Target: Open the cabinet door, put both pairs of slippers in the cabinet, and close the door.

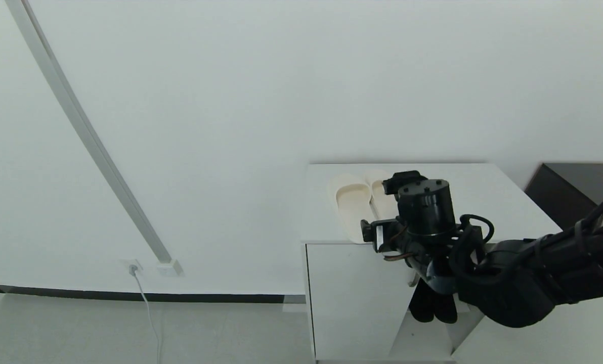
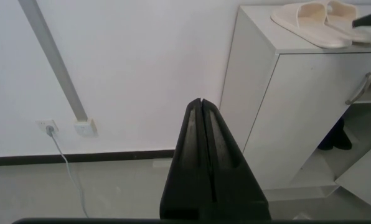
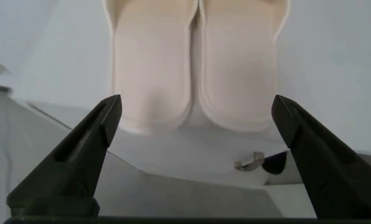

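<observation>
Hovering at the front edge of the cabinet (image 1: 483,197): right gripper (image 3: 196,102), fingers spread wide with the heels of the cream slippers (image 3: 195,56) between them, not touching. The cream pair lies side by side on the cabinet top, heels at the front edge. Black slippers (image 1: 433,306) are inside the open compartment (handle (image 2: 360,88) just beside the opening). Left gripper (image 2: 202,106) is pressed together on nothing, off to the cabinet's left.

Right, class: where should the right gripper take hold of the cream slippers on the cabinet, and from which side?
Probably the heel ends, from the front of the cabinet: the cream slippers lie side by side, heels at its front edge, so the open right gripper can span both.
</observation>
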